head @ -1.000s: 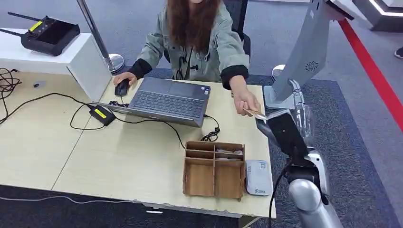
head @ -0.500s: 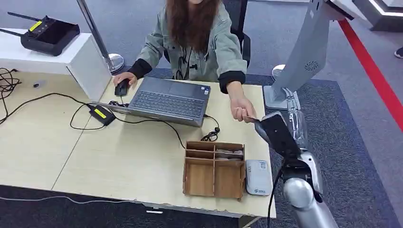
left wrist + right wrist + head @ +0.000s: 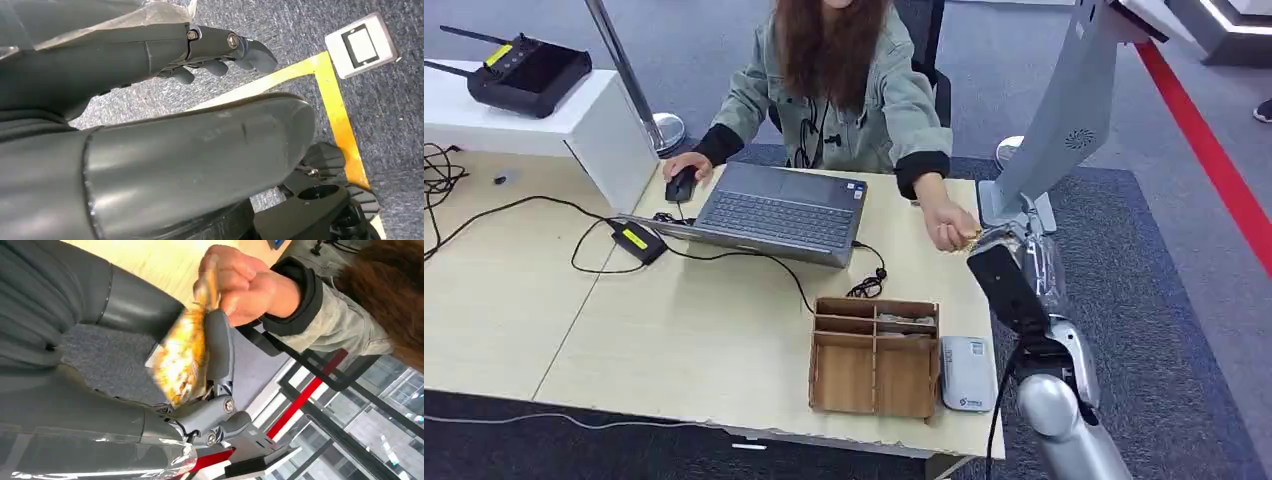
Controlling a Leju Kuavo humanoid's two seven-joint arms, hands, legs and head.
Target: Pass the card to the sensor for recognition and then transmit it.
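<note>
Closest to the camera in the head view, the right arm comes up from the lower right corner, just off the desk's right edge. On the desk near the bottom edge there's a wooden tray with compartments, and a small white reader sits just beside it on the right.

A bit further up, right of centre, the right hand is raised next to the desk edge. In the right wrist view the right hand has its fingers against the card, with the thumb on the other side, so it's pinching the card. The person's hand has hold of the same card at its far end, so both are on it at once. The card in the head view is just a tiny gold speck at the person's fist, too small to point out properly.

The left hand hangs over grey carpet with yellow tape, fingers curled in, nothing in them.

Past that, centre frame, a laptop with a black adapter to its left. The person sits at the top centre, other hand on a mouse. Upper left corner has a black controller on a white box; upper right, a grey kiosk.
</note>
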